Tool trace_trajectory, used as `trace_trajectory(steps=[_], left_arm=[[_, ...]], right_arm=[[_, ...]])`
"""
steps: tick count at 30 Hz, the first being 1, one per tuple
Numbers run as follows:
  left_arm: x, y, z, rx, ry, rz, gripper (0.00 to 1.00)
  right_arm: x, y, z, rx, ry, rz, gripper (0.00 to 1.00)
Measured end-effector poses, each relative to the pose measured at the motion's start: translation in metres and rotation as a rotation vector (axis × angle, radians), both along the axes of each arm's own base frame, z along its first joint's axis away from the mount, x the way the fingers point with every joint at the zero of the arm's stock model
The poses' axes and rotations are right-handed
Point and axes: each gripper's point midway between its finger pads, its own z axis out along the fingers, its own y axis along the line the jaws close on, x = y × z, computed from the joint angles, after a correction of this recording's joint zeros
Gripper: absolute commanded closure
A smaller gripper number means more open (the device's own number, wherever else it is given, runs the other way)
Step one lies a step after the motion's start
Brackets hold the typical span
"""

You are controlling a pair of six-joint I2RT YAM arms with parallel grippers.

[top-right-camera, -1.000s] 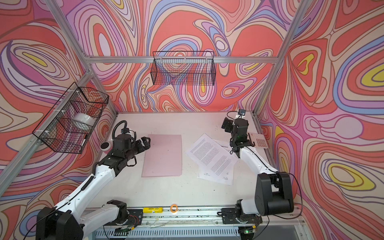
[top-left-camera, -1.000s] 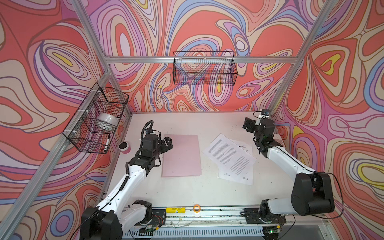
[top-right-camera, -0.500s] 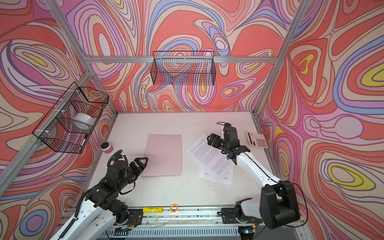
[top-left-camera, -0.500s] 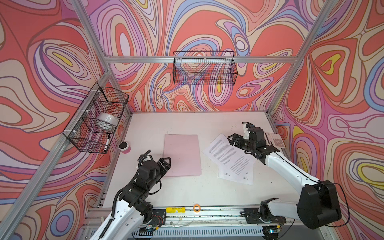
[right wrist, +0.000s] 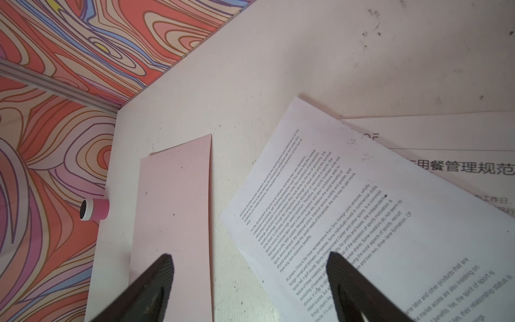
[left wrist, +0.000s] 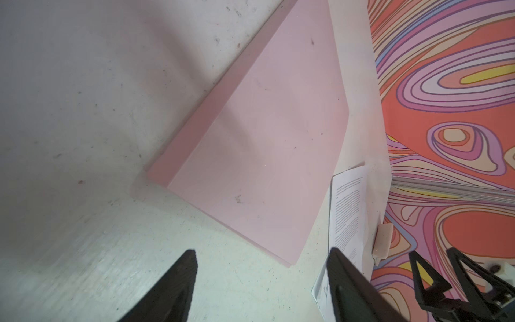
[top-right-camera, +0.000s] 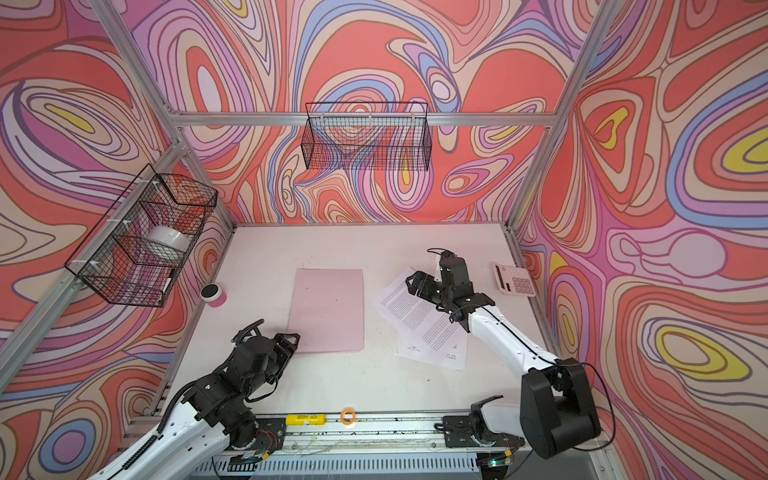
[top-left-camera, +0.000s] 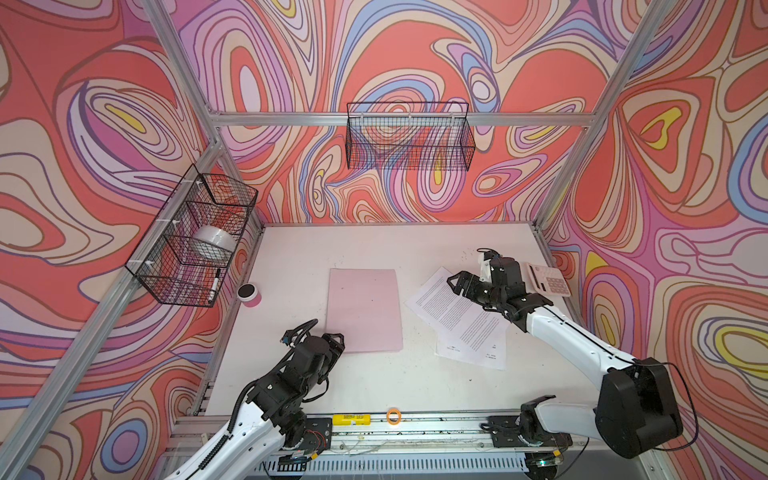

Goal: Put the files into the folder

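White files (right wrist: 348, 217): English body text, heading partly "用餐管理规范".

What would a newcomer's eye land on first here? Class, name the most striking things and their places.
The swirling red, pink and purple walls around the white table strike first. Near the table's middle a pale-pink folder lies flat, with white printed files fanned loosely to its right. The left gripper hovers open by the folder's near left corner, the right gripper open above the files' far end.
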Motion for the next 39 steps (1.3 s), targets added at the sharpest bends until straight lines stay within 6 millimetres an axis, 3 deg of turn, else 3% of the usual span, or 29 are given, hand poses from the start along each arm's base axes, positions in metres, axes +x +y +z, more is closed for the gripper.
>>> trace_trajectory(steps=[9,27,39], left_arm=[[0.006,-0.007,-0.020,0.001,0.023,-0.007,0.30],[0.009,-0.018,-0.037,-0.017,0.030,-0.032,0.37],[0.010,-0.009,-0.053,-0.023,-0.008,0.014,0.44]], right_arm=[[0.001,-0.001,-0.001,-0.007,-0.001,-0.006,0.10],[0.003,-0.003,-0.007,-0.027,0.008,-0.005,0.10],[0.004,-0.005,-0.013,-0.061,0.007,0.005,0.09]])
